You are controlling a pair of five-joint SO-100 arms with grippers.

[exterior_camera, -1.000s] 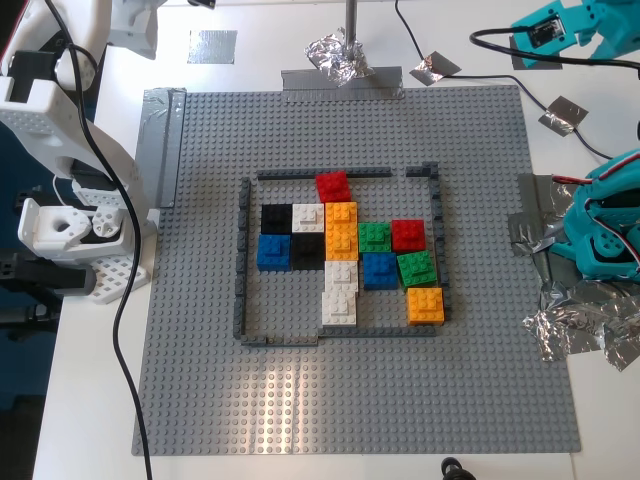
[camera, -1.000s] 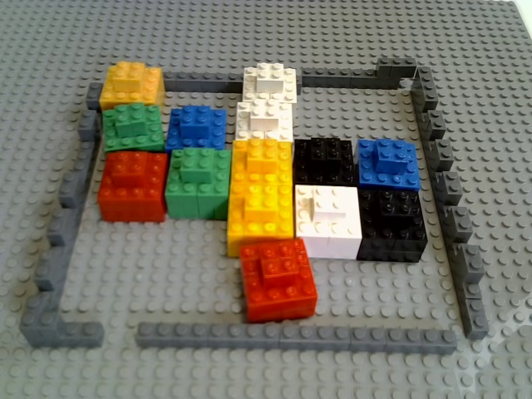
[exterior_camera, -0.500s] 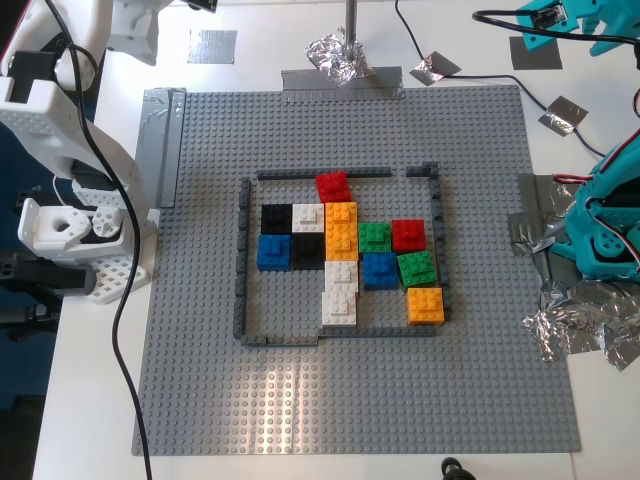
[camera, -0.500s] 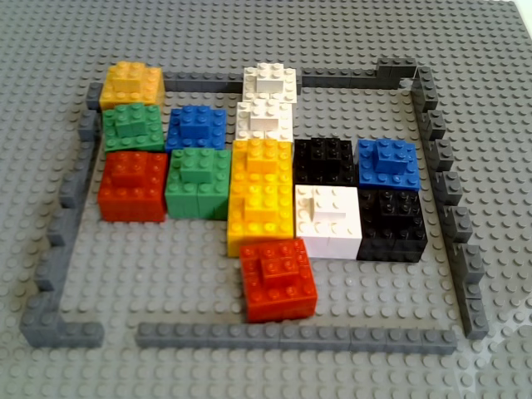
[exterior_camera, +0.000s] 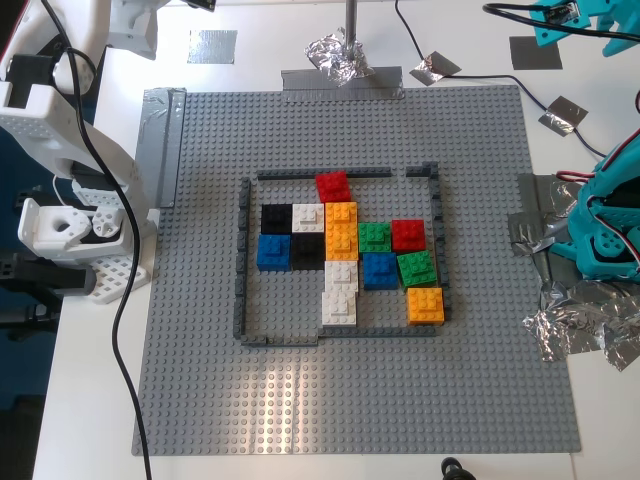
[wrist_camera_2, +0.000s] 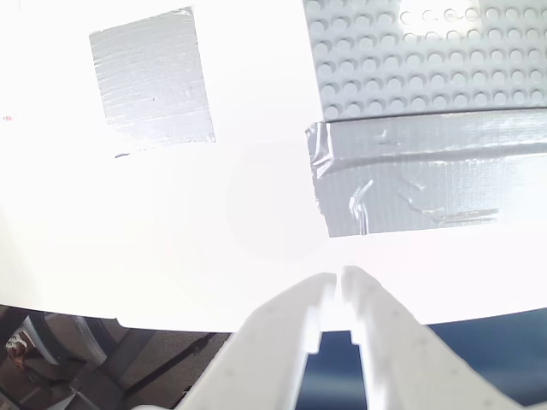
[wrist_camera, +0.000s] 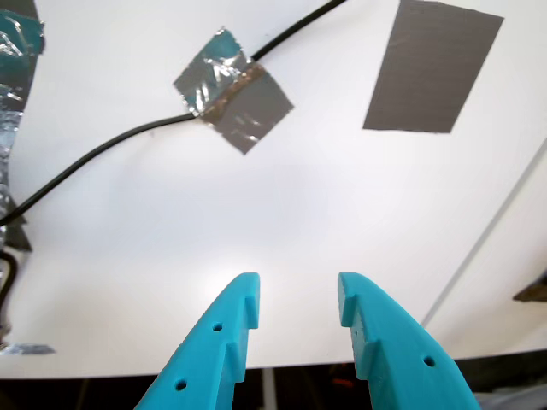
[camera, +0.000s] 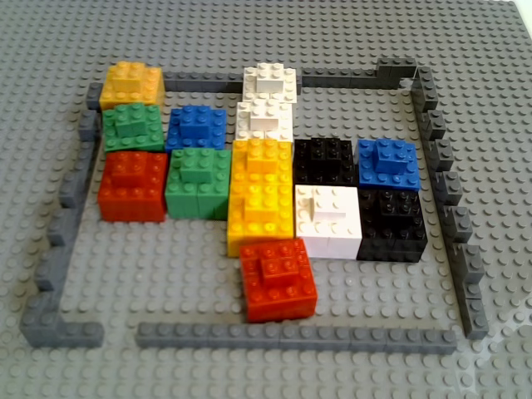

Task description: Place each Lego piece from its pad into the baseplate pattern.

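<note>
Pads, the silver pad [wrist_camera_2: 152, 79] and the dark pad [wrist_camera: 432, 67], lie bare at twelve o'clock from my pinched-together first gripper and my spread, empty second gripper.

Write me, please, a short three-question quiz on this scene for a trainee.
1. True or false: a brick lies on the dark grey pad.
2. Which brick stands nearest the dark frame's corner at the exterior view's lower right? A) red B) orange C) blue
3. Fill in: the jaws of my first claw stand ___ (open or shut), with nothing between them.

Key
1. False: the pad is bare.
2. B: the orange brick.
3. Shut.
</note>
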